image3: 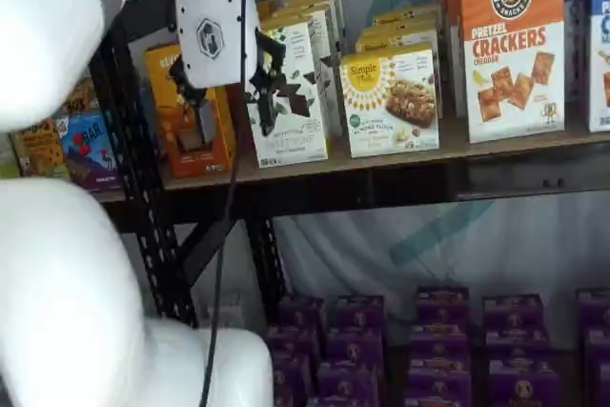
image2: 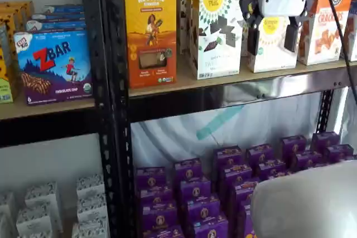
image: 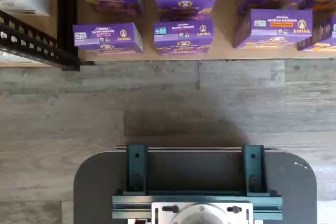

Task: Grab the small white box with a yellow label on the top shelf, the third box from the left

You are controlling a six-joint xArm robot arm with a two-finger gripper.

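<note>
The small white box with a yellow label (image3: pixel 391 102) stands on the top shelf (image3: pixel 315 166), with a yellow sunburst circle and a tan baked-goods photo on its front. In a shelf view it (image2: pixel 271 51) shows between my two black fingers, behind them. My gripper (image2: pixel 272 37) hangs in front of the shelf (image2: pixel 251 90), open, with a plain gap and nothing held. In a shelf view the gripper (image3: pixel 229 102) appears left of the box, in front of the taller cartons. The wrist view shows neither box nor fingers.
An orange Revival box (image2: pixel 150 26) and a taller white Simple Mills box (image2: pixel 217 26) stand left of the target. A pretzel crackers box (image3: pixel 515 45) stands to its right. A ZBar box (image2: pixel 53 65) is beyond the black upright (image2: pixel 109 82). Purple Annie's boxes (image: pixel 184 38) fill the bottom shelf.
</note>
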